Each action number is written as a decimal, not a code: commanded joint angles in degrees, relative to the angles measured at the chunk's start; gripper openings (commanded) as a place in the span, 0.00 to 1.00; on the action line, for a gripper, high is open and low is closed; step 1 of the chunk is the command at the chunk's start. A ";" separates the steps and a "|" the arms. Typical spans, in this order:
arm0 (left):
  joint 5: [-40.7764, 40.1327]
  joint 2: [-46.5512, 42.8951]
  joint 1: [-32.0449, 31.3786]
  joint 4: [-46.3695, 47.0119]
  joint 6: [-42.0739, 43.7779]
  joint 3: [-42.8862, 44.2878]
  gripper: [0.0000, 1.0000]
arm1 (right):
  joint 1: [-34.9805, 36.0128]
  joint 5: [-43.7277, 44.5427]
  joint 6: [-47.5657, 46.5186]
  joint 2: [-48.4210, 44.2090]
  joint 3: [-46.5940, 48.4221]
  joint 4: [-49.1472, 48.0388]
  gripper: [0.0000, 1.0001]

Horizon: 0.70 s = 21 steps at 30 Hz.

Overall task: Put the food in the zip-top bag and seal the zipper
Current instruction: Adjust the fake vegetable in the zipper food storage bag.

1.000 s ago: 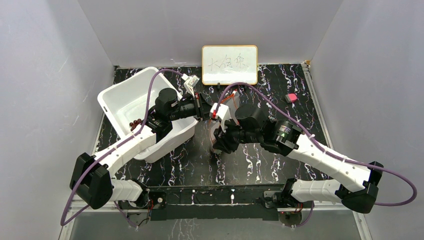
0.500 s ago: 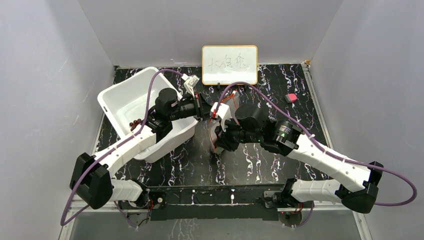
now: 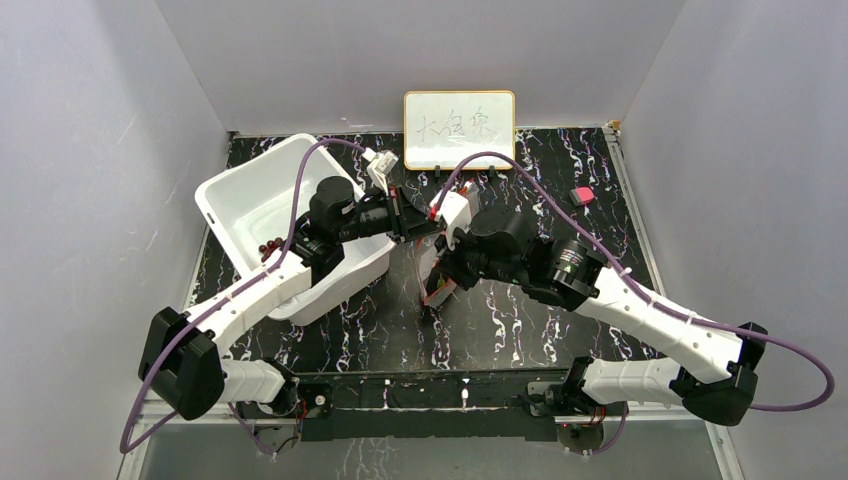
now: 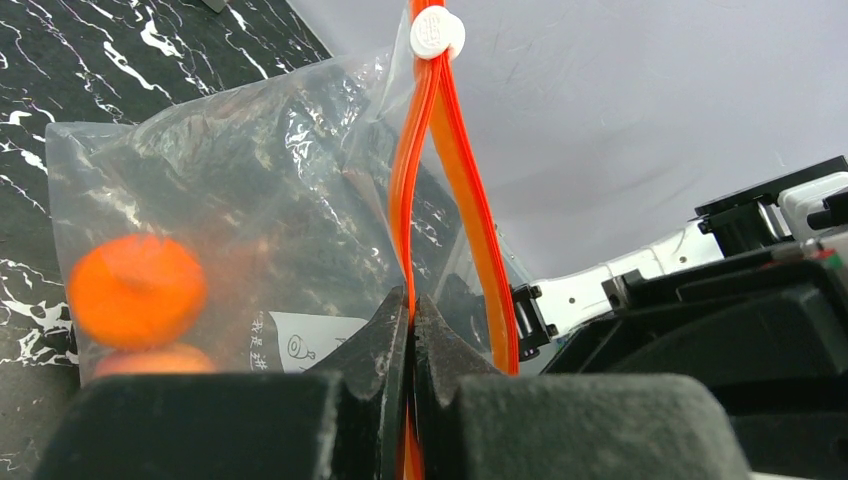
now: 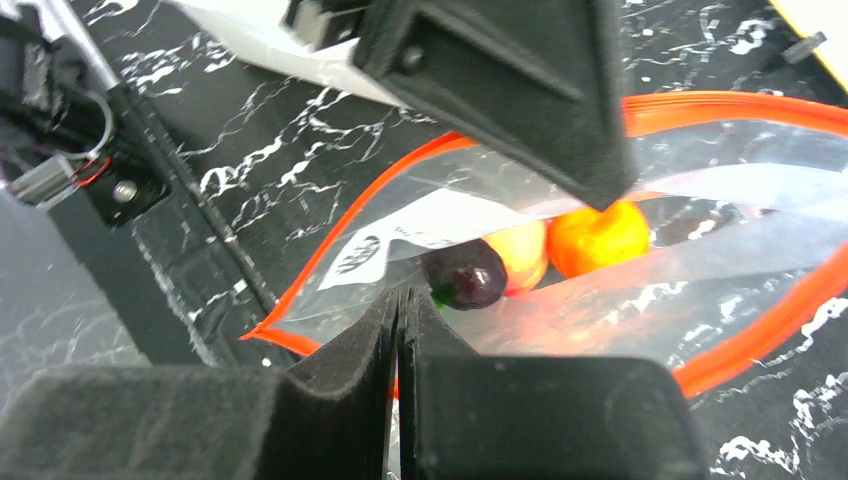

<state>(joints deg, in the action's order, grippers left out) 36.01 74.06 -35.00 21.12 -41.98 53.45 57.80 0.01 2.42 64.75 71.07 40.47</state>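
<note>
The clear zip-top bag (image 4: 250, 200) hangs between both grippers above the table. My left gripper (image 4: 410, 300) is shut on one side of its orange zipper (image 4: 455, 170), below the white slider (image 4: 437, 33). My right gripper (image 5: 399, 298) is shut and empty at the near lip of the bag (image 5: 560, 320), whose mouth gapes open. Inside lie food pieces: an orange fruit (image 5: 598, 236), a paler one (image 5: 522, 252) and a dark purple piece (image 5: 468, 272). From above, the bag (image 3: 436, 290) dangles under the left gripper (image 3: 415, 226) and right gripper (image 3: 443, 262). Dark red grapes (image 3: 270, 250) rest in the bin.
A white plastic bin (image 3: 240, 195) stands at the left, under my left arm. A small whiteboard (image 3: 459, 130) leans on the back wall. A little pink-red block (image 3: 581, 194) lies at the back right on the black marbled table (image 3: 520, 330).
My right gripper has closed empty at the bag's near lip and its wrist has lifted toward the left gripper. The left gripper has kept its hold on the zipper.
</note>
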 commanded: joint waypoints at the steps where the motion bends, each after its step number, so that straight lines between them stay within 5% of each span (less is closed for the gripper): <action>1: 0.89 -3.05 -0.23 2.06 0.14 -0.35 0.00 | 0.26 10.06 2.15 0.97 4.14 -3.55 0.00; 11: 1.52 -3.72 -0.25 3.02 0.31 -1.17 0.00 | -1.49 28.63 4.84 5.38 5.66 -4.35 0.00; 21: 0.94 -5.52 -0.24 2.36 0.76 -2.21 0.00 | -4.88 32.66 7.32 8.21 6.24 -8.01 0.00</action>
<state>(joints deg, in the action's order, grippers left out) 36.10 72.25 -35.00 21.85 -41.98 52.36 53.71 29.43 7.57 72.36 74.28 37.56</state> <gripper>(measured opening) 0.009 0.009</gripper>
